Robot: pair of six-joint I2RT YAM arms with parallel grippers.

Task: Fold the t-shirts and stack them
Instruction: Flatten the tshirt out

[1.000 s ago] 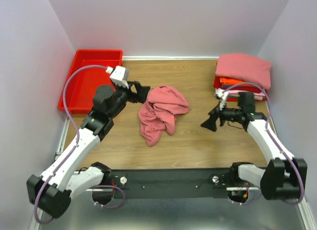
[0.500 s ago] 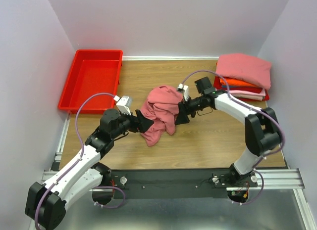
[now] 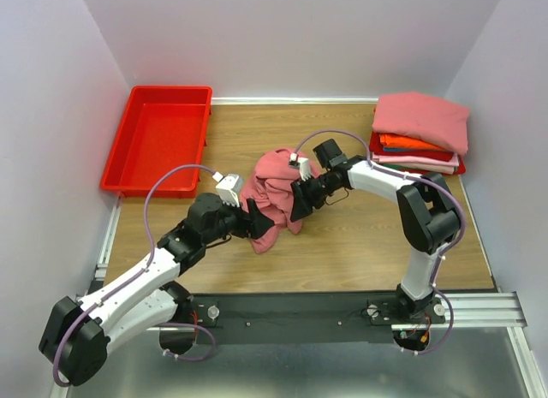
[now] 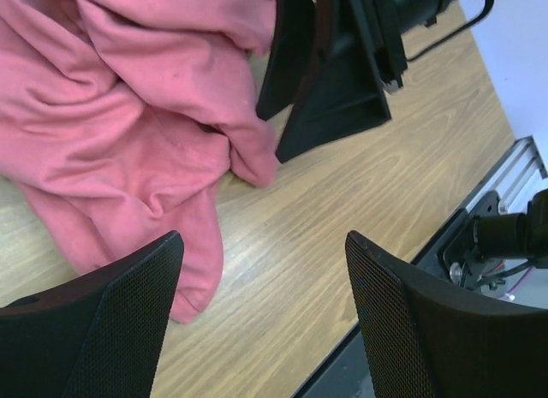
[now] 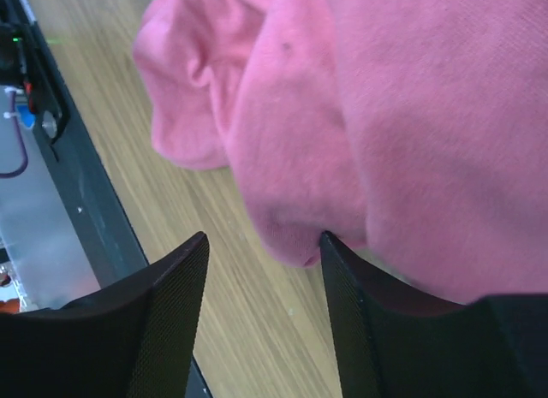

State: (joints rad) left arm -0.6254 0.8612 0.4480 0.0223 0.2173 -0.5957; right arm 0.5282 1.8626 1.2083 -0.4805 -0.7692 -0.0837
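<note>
The salmon-pink t-shirt (image 3: 276, 191) lies crumpled in a heap near the middle of the table (image 3: 360, 244). It cannot be folded like this and first has to be pulled flat. For this reason both arms reach to it from 2 sides.

The left gripper (image 3: 255, 220) is at the near-left edge of the heap, well above the wood, with its 2 fingers (image 4: 94, 329) spread wide. In the left wrist view only the table and the tip of 1 hanging lobe of cloth are between them, so it holds nothing.

The right gripper (image 3: 298, 203) is pushed into the right side of the heap. In the right wrist view its jaws stand partly apart. A rounded fold of the shirt presses on 1 finger (image 5: 351, 329) and bare wood shows in the gap, so I judge that it does not pinch the cloth yet.

The 2 grippers are just beside each other, probably because each one looks for an edge of the same shirt to lift and spread it.

The stack of folded t-shirts (image 3: 419, 124) is at the far right corner, well apart, and the red bin (image 3: 158, 141) is at the far left. The folding of this shirt is not yet begun, I think. One danger is to take several layers at once.
</note>
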